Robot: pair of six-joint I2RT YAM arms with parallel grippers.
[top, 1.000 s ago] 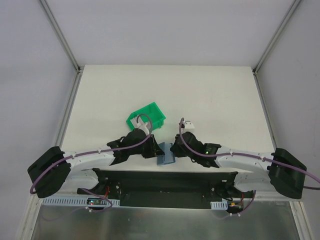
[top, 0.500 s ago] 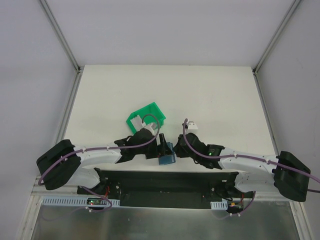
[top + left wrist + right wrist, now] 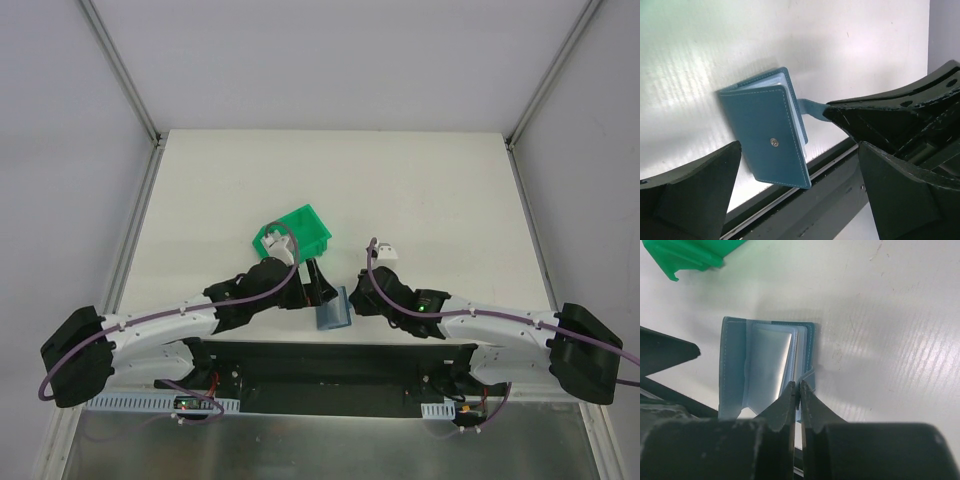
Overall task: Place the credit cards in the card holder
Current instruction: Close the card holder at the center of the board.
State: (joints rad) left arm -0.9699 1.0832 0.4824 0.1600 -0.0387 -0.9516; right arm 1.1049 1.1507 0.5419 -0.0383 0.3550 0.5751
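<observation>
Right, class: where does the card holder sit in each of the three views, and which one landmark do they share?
Top external: card holder at the table's near edge, centre.
Left wrist: left of centre, snap side facing the camera.
Right wrist: lower left of centre, open, pockets showing.
Shared landmark: the right gripper pinching its strap.
</observation>
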